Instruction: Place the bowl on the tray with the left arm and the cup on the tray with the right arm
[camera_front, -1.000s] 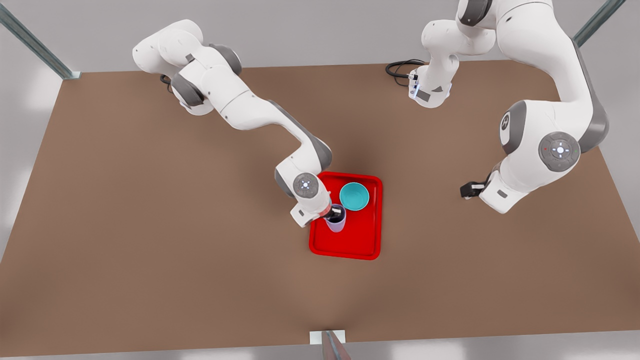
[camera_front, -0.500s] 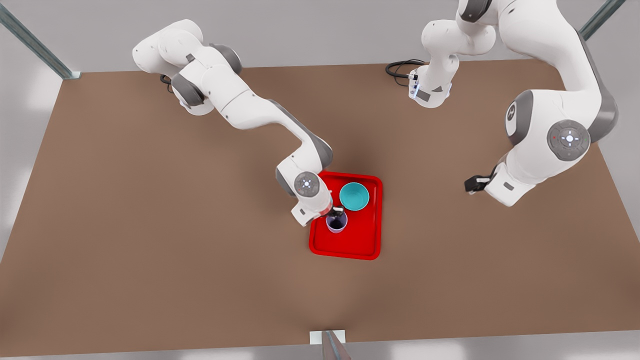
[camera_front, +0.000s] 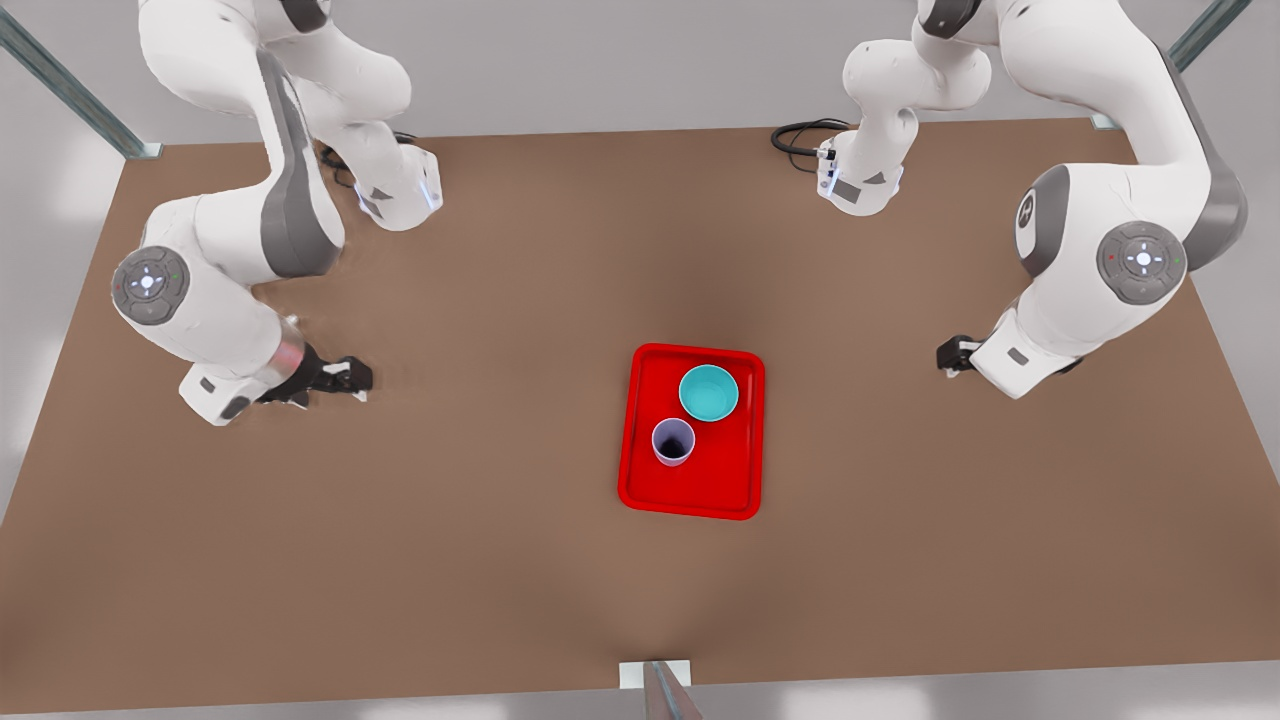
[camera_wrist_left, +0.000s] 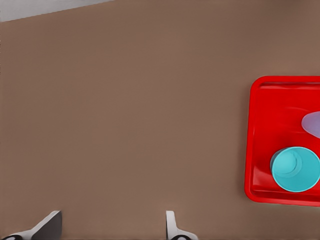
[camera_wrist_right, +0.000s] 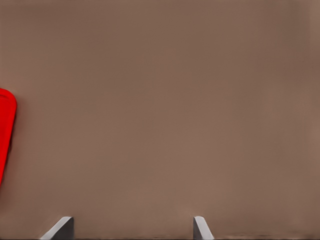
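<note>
Bench (camera_front: 400, 520), brown and flat, carries a bright red rectangular tray (camera_front: 735, 485) with a low rim near its middle. On my screen a shallow teal round bowl (camera_front: 709, 392) sits in the tray's far half, a pale lavender tapered cup (camera_front: 673, 441) upright just beside it, apart. Left gripper (camera_front: 955, 352) waits off the tray toward the front view's right edge, fingers (camera_wrist_left: 171, 225) spread, empty. Right gripper (camera_front: 350, 378) waits toward the front view's left edge, fingers (camera_wrist_right: 200, 227) likewise spread, empty.

The cup stands alone now.
The right claw (camera_front: 352, 380) let go of the cup (camera_front: 673, 441) and moved far away, fingers apart.
</note>
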